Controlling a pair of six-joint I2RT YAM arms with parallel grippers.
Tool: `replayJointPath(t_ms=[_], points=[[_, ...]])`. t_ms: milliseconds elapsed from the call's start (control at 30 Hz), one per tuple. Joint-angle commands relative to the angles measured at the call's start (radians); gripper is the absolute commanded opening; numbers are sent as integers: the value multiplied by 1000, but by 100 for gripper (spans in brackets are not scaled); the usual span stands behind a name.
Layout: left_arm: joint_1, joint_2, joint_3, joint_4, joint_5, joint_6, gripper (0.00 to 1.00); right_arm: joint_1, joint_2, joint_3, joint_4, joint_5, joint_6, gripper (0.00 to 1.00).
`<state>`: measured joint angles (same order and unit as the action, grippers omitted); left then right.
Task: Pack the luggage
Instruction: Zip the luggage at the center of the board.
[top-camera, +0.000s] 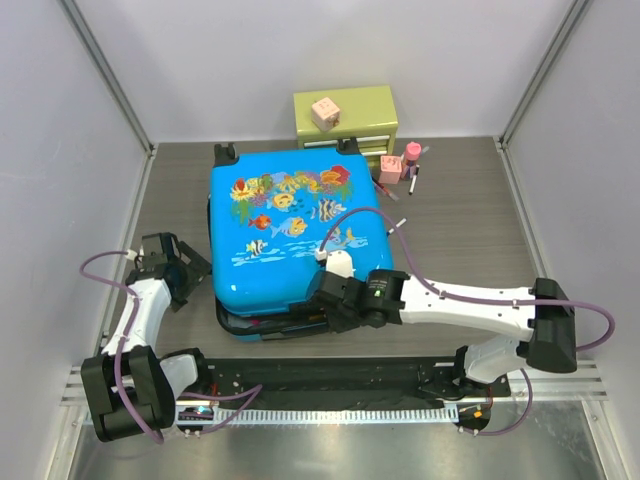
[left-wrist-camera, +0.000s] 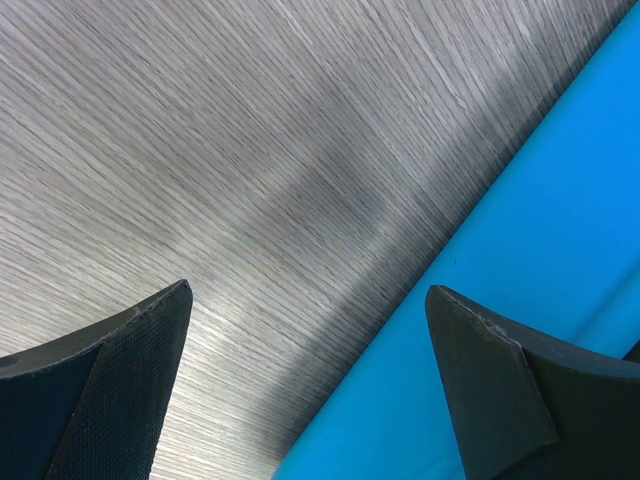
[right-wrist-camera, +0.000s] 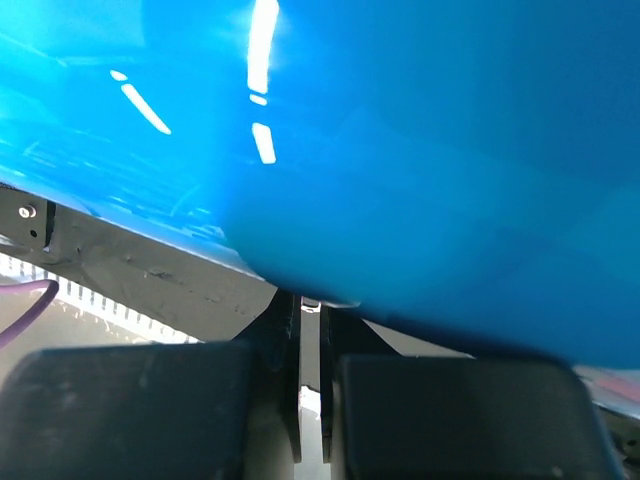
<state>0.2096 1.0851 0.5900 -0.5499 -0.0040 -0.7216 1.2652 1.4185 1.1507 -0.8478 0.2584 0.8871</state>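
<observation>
**Q:** What does the overhead view show, largest first?

**A:** A grey wood-grain table (top-camera: 460, 250) bears the luggage (top-camera: 290, 230), a bright blue shell printed with fish and coral. It lies flat at mid-table, wheels toward the far wall. Just behind it stands a green drawer chest (top-camera: 350, 110).

**Q:** And the end effectors?

**A:** The left gripper (top-camera: 185, 270) is spread wide beside the luggage's left side, over bare table and gripping nothing. The right gripper (top-camera: 325, 300) sits at the near edge, its fingers drawn together at the seam between lid and lower shell.

**Q:** Is anything pinched there?

**A:** That cannot be told. Blue shell fills the right wrist view, and only a pale sliver shows between the fingers (right-wrist-camera: 345, 410). The interior is hidden under the lid.

**Q:** Any legible writing?

**A:** A pink bottle (top-camera: 411, 155) stands right of the chest. The pink cube (top-camera: 324, 112) on top of the chest carries marks too small to read.
</observation>
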Motion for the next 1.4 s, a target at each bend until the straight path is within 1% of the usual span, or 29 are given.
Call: replayJointPath(t_ms=[0, 200, 433, 567, 633, 700, 900, 1000, 1133, 1167, 1200, 1233, 1300, 1333, 1367], points=[[-21, -2, -15, 11, 58, 19, 100, 52, 86, 59, 32, -67, -23, 1], [-22, -5, -18, 15, 70, 19, 100, 135, 149, 173, -2, -19, -51, 1], [-26, -17, -19, 16, 72, 19, 100, 168, 169, 273, -37, 44, -43, 1], [-33, -22, -19, 16, 73, 19, 100, 195, 200, 326, -43, 62, -51, 1], [-33, -22, -21, 18, 72, 19, 100, 212, 224, 359, -75, 84, -40, 1], [-35, -24, -22, 18, 75, 17, 100, 227, 227, 368, -106, 104, -24, 1], [-33, -25, -21, 21, 75, 17, 100, 235, 198, 354, -105, 122, -5, 1], [-35, -28, -22, 16, 73, 17, 100, 235, 192, 348, -147, 150, 33, 1], [-35, -31, -24, 21, 78, 16, 100, 232, 143, 307, -152, 188, 84, 2], [-35, -28, -25, 22, 81, 16, 100, 227, 137, 294, -155, 189, 111, 5], [-33, -27, -25, 25, 84, 16, 100, 215, 135, 267, -155, 194, 121, 11], [-35, -24, -27, 27, 87, 16, 100, 209, 132, 255, -157, 203, 128, 24], [-35, -21, -29, 30, 91, 14, 100, 204, 123, 232, -151, 243, 148, 32], [-35, -24, -30, 30, 94, 14, 100, 204, 123, 228, -146, 257, 154, 43], [-35, -25, -30, 31, 96, 14, 100, 204, 126, 230, -145, 280, 159, 47]])
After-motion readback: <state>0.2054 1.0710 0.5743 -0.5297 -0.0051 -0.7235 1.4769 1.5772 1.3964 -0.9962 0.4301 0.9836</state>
